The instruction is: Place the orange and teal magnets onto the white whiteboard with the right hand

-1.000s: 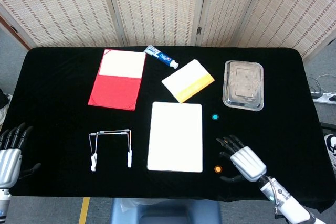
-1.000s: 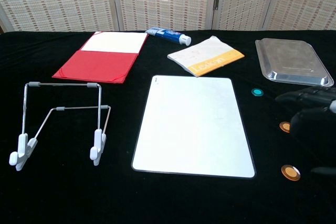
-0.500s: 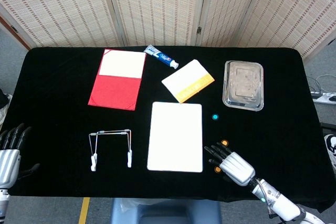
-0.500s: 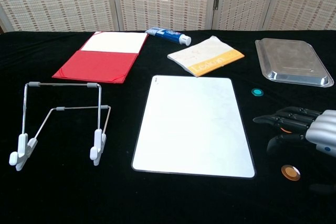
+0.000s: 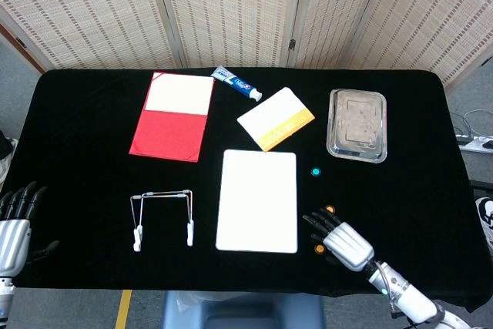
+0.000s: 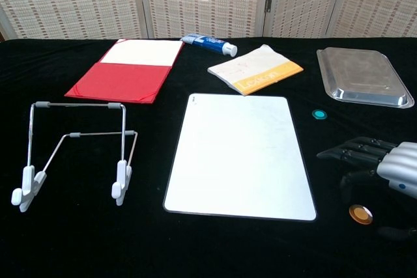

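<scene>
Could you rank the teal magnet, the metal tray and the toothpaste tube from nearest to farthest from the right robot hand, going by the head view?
From the right robot hand:
1. Teal magnet, just beyond the hand.
2. Metal tray, far right.
3. Toothpaste tube, at the far edge.

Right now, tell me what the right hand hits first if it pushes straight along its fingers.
Probably the whiteboard: the right hand's fingers point left toward its right edge. Height is unclear, so it may pass above.

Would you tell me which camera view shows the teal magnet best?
The chest view: the teal magnet appears larger there, lying clear on the black cloth, right of the whiteboard. The head view shows it only as a small dot.
</scene>
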You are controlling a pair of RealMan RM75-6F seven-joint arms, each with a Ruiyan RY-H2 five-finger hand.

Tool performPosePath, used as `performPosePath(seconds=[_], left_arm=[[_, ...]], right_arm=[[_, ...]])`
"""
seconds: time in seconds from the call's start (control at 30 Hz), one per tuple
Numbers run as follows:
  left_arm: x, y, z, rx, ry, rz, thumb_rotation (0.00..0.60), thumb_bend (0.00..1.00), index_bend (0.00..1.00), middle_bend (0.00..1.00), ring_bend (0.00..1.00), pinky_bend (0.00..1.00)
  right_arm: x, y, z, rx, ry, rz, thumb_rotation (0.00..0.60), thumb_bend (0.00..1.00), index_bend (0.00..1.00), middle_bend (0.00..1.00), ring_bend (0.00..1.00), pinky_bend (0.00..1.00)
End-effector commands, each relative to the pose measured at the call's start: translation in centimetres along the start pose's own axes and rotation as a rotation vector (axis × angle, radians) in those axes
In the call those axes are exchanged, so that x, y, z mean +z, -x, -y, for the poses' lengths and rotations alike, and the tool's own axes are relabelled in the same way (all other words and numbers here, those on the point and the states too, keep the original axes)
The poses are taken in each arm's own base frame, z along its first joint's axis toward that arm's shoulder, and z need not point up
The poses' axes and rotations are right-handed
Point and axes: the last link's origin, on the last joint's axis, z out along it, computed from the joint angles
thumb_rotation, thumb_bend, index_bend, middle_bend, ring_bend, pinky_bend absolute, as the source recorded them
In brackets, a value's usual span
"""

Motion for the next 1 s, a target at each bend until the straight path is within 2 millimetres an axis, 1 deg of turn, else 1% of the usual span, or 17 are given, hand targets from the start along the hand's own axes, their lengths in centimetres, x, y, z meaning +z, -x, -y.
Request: performPosePath(seconds=[0.03,0.6,0.77,0.9,1.0], left_arm=[[0.0,0.0,0.0,0.001,0.000,0.000,0.600,0.09,0.00,0.00,0.00,0.00],[0.0,0.3,0.3,0.000,-0.010,0.011,0.600,0.09,0.00,0.00,0.00,0.00],[0.0,0.5,0.4,-0.003,-0.011,0.012,0.600,0.09,0.00,0.00,0.00,0.00],[-0.1,0.6,0.5,-0.004,-0.011,0.014,0.600,0.09,0.00,0.00,0.00,0.00],[-0.1,0.6,0.5,-0.004,-0.012,0.012,0.600,0.09,0.00,0.00,0.00,0.00]], right_arm=[[0.1,0.1,-0.1,0.004,0.004,0.001,0.600,0.32,0.43,0.09,0.00,0.00],[1.0,0.3,0.0,0.006,0.008,0.016,0.600,0.34,0.47,0.11,0.00,0.00],[1.1,0.2,0.2,0.004,0.007,0.014,0.600,0.36,0.52,0.13,0.00,0.00],[1.1,-0.1,0.0,0.007,0.016,-0.001,0.600,0.37,0.54,0.14,0.00,0.00],[1.4,-1.0,0.0,0.021,0.017,-0.032,0.600,0.37,0.54,0.14,0.00,0.00]])
